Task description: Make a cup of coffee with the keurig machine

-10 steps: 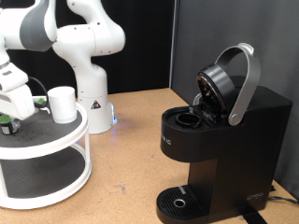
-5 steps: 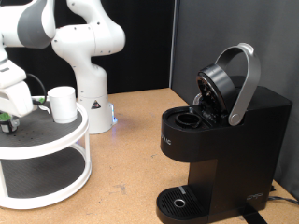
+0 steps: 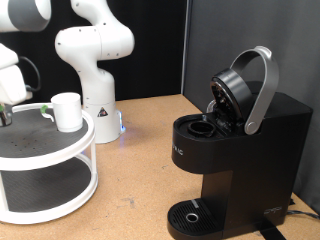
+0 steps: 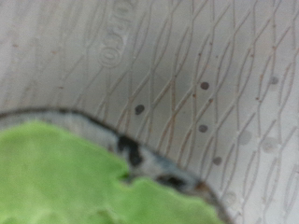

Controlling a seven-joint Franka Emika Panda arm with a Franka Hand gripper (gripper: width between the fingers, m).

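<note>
In the exterior view the cup (image 3: 67, 110) stands on the top tier of a white round two-tier stand (image 3: 60, 150) at the left, and the keurig machine (image 3: 240, 160) stands well apart on the desk (image 3: 140, 190) at the right with its lid raised. The tool (image 3: 8, 105) is at the left edge above the stand, near the cup, mostly cut off. Only the wrist view shows a blurred green-topped pod (image 4: 75, 177) very close over the stand's patterned grey mat (image 4: 187, 75); the fingers are closed on the pod, kept apart by its width.
</note>
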